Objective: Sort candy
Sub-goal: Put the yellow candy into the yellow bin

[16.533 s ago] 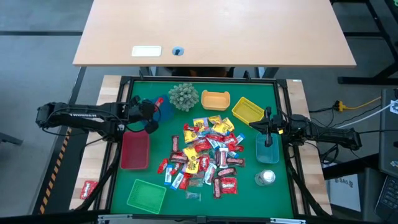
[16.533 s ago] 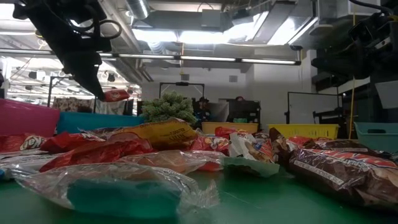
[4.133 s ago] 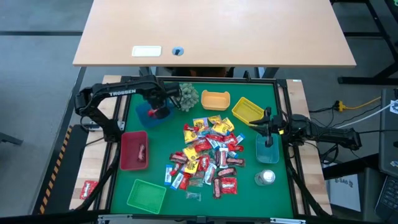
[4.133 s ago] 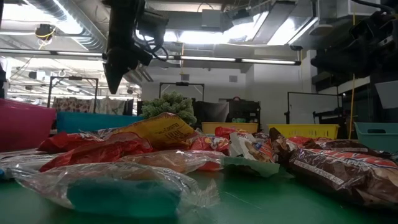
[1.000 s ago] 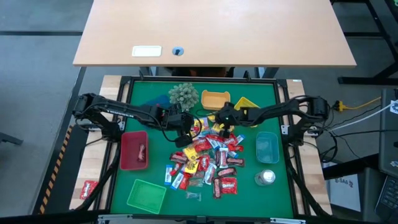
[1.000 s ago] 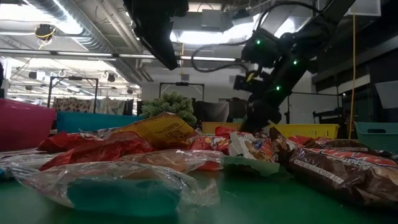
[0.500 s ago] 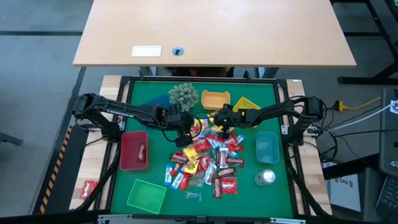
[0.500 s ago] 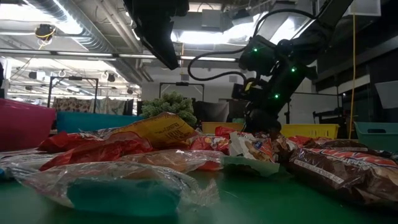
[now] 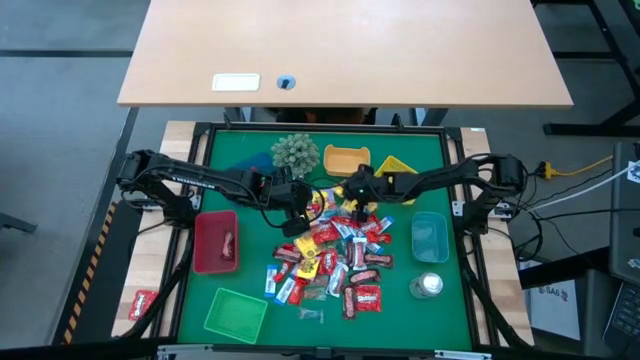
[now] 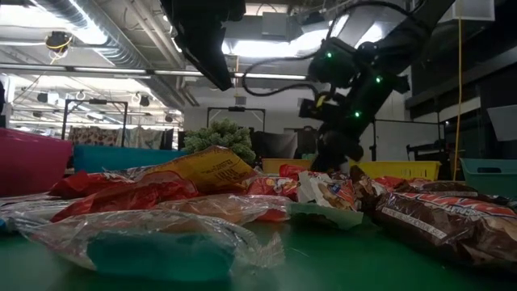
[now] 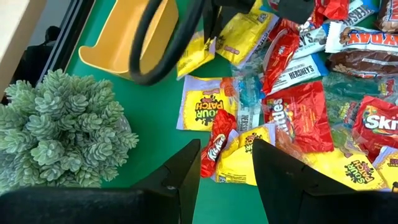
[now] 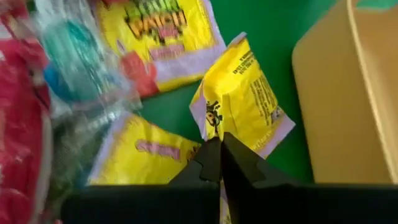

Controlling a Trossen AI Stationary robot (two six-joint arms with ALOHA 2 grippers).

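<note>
Right wrist view: right end effector [image 12: 219, 148] apparently pinching yellow candy [image 12: 239, 99].

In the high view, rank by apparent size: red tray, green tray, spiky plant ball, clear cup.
1. Red tray and green tray: look about alike, so no ranking between them.
2. Plant ball.
3. Clear cup, smallest.
</note>
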